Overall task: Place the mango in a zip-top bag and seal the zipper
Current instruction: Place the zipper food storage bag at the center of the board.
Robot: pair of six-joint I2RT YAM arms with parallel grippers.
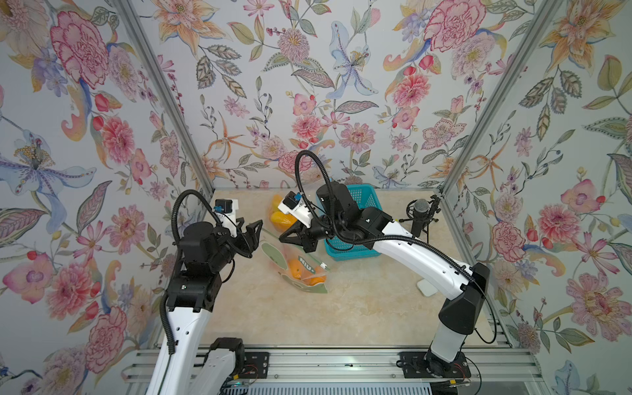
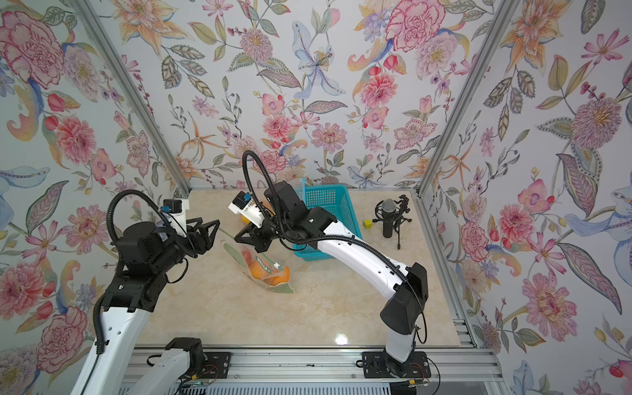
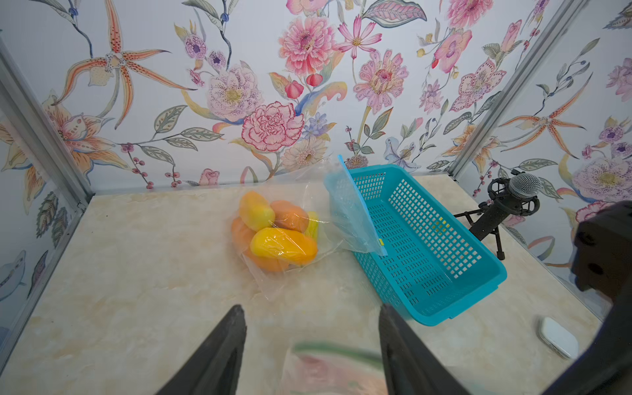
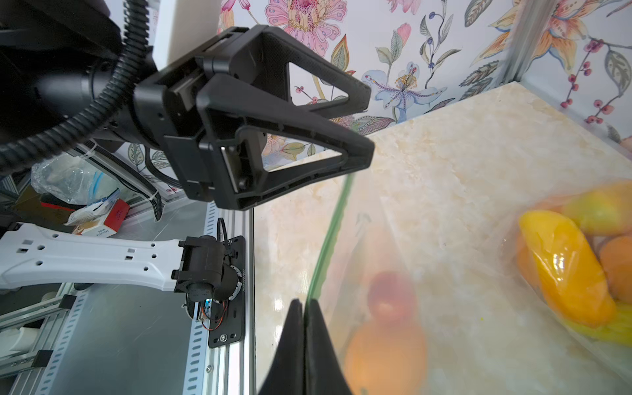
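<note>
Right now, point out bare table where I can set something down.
Free: on the table, the front strip between zip-top bag and rail; the left side beside the bagged mangoes. Crowded: the back middle, where left tool, right tool, bags and basket meet.

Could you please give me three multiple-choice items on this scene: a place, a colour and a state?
1. Where does the microphone stand? A on the table beside the basket; B inside the basket; C on the wall.
2. What colour is the basket? A red; B turquoise; C black.
3. How is the right tool? A open, empty; B shut on the zip-top bag's edge; C out of view.
Answers: 1 A, its legs rest there; 2 B, turquoise mesh; 3 B, it pinches the green edge.
</note>
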